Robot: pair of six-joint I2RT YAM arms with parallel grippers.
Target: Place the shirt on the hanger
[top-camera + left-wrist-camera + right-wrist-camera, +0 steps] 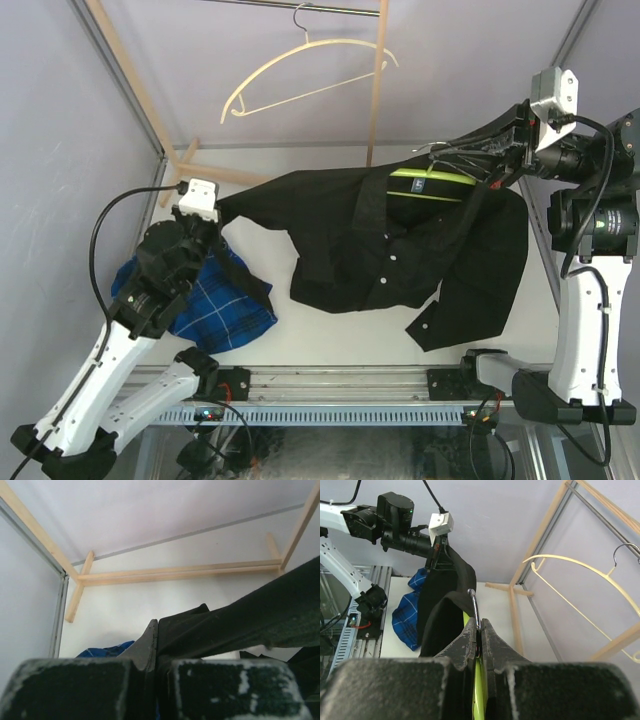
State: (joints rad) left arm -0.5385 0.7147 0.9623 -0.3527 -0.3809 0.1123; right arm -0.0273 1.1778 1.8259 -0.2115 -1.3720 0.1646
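On the shirt (380, 250), left hand (219, 209), clenched.

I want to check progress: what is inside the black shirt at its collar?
A lime-green hanger shows in the collar opening of the shirt, its metal hook pinched by the right gripper. Fabric covers the hanger's ends, so whether they reach both shoulders cannot be seen.

Hanger (430, 180) inside shirt (380, 250); other shirt (225, 310) left; spare hanger (330, 42) behind
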